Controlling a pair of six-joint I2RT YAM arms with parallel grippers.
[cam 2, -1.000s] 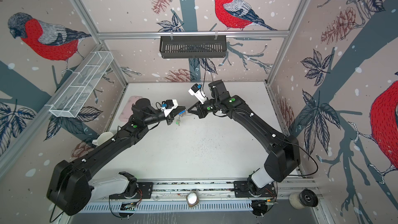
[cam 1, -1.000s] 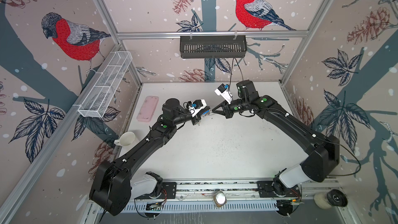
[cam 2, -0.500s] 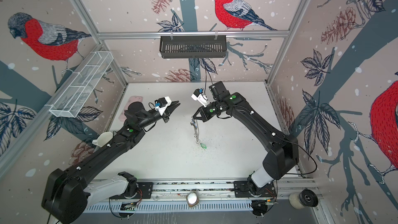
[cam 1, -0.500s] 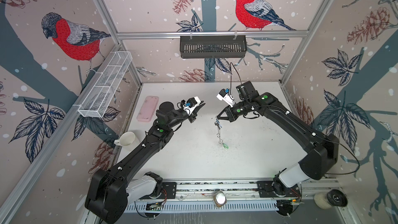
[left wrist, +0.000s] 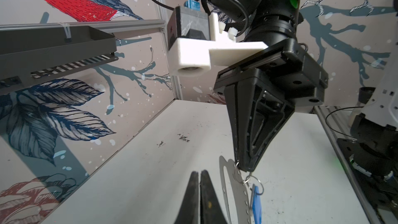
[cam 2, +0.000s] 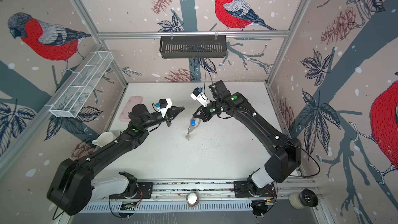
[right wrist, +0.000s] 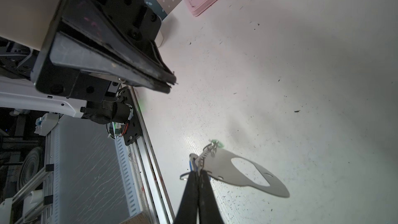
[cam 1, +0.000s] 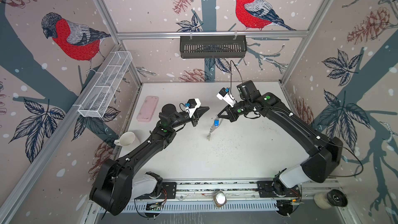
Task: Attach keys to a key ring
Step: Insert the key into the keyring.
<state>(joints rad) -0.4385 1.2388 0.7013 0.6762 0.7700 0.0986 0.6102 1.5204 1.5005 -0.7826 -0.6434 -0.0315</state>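
Note:
My right gripper (cam 1: pixel 218 116) is shut on one edge of the key ring (right wrist: pixel 226 169), a thin grey plate with an oval cutout that hangs below it above the table. A key with a blue tag (cam 1: pixel 216 122) hangs from a wire ring just under the grip. A second key with a green tag (cam 1: pixel 208 136) dangles at the plate's lowest end. Both top views show the hanging blue tag (cam 2: pixel 192 122). My left gripper (cam 1: pixel 207 109) is shut and empty, a short way left of the key ring (left wrist: pixel 234 190). Its fingertips (left wrist: pixel 193 177) press together.
A pink oblong case (cam 1: pixel 148 108) lies at the table's back left. A white cup (cam 1: pixel 126 139) sits by the left edge. A white wire basket (cam 1: pixel 105 87) hangs on the left wall and a black basket (cam 1: pixel 213 46) on the back wall.
A second ago both grippers met at the key ring. The left gripper is still shut and in about the same place. The plate with its keys now hangs from the right gripper and has swung left.

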